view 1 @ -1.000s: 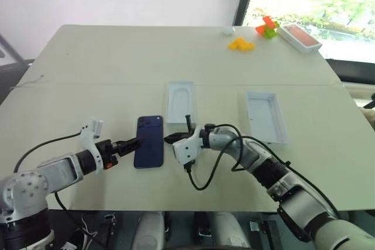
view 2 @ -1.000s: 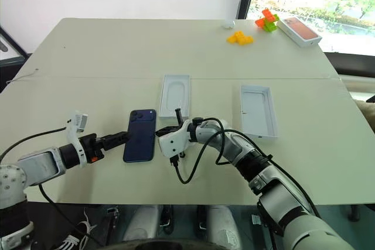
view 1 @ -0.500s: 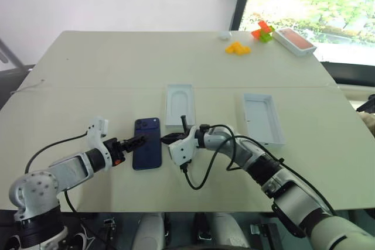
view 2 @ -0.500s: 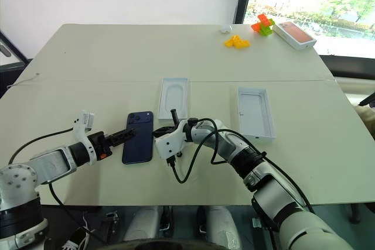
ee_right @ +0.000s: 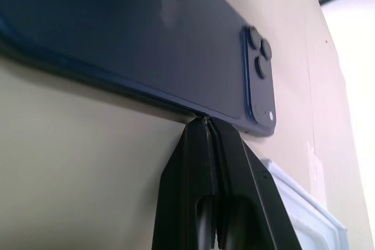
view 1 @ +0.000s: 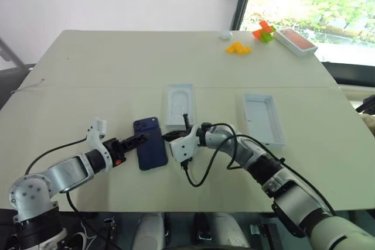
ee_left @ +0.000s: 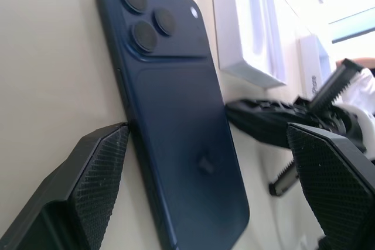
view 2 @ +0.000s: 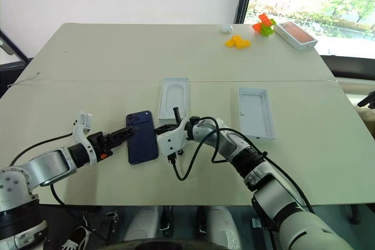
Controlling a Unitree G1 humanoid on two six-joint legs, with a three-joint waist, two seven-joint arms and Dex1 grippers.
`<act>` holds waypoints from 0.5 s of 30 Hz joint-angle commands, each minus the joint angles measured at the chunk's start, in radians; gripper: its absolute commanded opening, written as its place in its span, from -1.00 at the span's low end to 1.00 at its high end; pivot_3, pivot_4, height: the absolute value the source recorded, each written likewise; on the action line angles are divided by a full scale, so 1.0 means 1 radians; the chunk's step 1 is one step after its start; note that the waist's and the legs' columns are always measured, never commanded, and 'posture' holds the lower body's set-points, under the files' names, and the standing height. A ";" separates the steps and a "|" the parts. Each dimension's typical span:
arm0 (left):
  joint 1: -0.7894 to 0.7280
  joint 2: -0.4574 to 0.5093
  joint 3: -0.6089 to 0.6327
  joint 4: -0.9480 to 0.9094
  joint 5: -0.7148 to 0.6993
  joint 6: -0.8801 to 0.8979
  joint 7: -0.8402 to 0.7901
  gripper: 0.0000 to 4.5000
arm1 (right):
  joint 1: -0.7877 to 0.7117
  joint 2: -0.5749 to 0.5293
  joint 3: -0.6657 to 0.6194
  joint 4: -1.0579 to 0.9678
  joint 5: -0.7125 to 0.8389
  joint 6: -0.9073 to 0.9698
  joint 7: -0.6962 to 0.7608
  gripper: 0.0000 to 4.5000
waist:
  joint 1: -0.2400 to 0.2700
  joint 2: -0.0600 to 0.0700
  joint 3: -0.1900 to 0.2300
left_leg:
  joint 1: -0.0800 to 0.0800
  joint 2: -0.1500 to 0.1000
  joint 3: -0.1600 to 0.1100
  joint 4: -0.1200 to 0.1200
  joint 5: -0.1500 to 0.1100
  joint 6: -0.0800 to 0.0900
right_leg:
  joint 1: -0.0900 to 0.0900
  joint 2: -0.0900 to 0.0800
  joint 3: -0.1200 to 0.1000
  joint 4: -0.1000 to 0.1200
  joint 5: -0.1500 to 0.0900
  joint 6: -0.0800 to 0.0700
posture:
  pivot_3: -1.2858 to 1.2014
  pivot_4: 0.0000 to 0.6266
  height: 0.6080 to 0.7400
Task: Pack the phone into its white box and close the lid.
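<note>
The phone (view 1: 150, 144), dark navy with its camera cluster at the far end, lies back up and slightly askew on the table. My left gripper (view 1: 139, 140) is open, with one finger (ee_left: 99, 162) against the phone's left edge and the other beyond its right edge. From the other side my right gripper (view 1: 168, 136) is shut, its tip (ee_right: 205, 122) pressed against the phone's right long edge. Open side up at the right lies a shallow white shell (view 1: 263, 119), plain white inside, which looks like the lid. I cannot pick out the white box for sure.
Just beyond the phone lies a white insert (view 1: 180, 102) with an oval recess. A red-topped box (view 1: 296, 40), orange and green blocks (view 1: 265, 29) and yellow blocks (view 1: 238, 48) sit at the far right corner. A black cable (view 1: 196, 175) loops under my right wrist.
The phone has turned a little, its near end swinging right. My left gripper has rolled and moved right against it. The right gripper has stayed in place.
</note>
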 commanded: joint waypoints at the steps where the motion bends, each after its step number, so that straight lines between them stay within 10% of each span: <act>1: 0.009 0.047 -0.087 -0.046 -0.099 -0.041 0.017 1.00 | 0.007 0.034 0.020 -0.014 0.007 0.001 -0.003 -0.98 | -0.004 -0.001 0.001 | 0.000 0.000 0.000 0.000 0.000 0.000 | 0.000 0.000 0.000 0.000 0.000 0.000 | 0.03 -0.52 0.95; 10: 0.061 0.116 -0.176 -0.030 -0.115 -0.157 0.000 1.00 | 0.004 0.030 0.003 -0.018 0.019 0.009 0.003 -0.98 | -0.021 -0.001 0.002 | -0.007 0.000 0.000 -0.001 0.002 0.001 | -0.008 0.001 0.000 0.000 0.000 0.000 | 0.03 -0.52 0.95; 15: 0.080 0.132 -0.189 -0.009 -0.050 -0.214 -0.011 0.24 | 0.001 0.018 0.002 -0.016 0.019 0.015 0.000 -1.00 | -0.020 -0.001 0.002 | -0.007 0.000 0.000 -0.001 0.002 0.001 | -0.008 0.001 0.000 0.000 0.000 -0.001 | 0.03 -0.52 0.95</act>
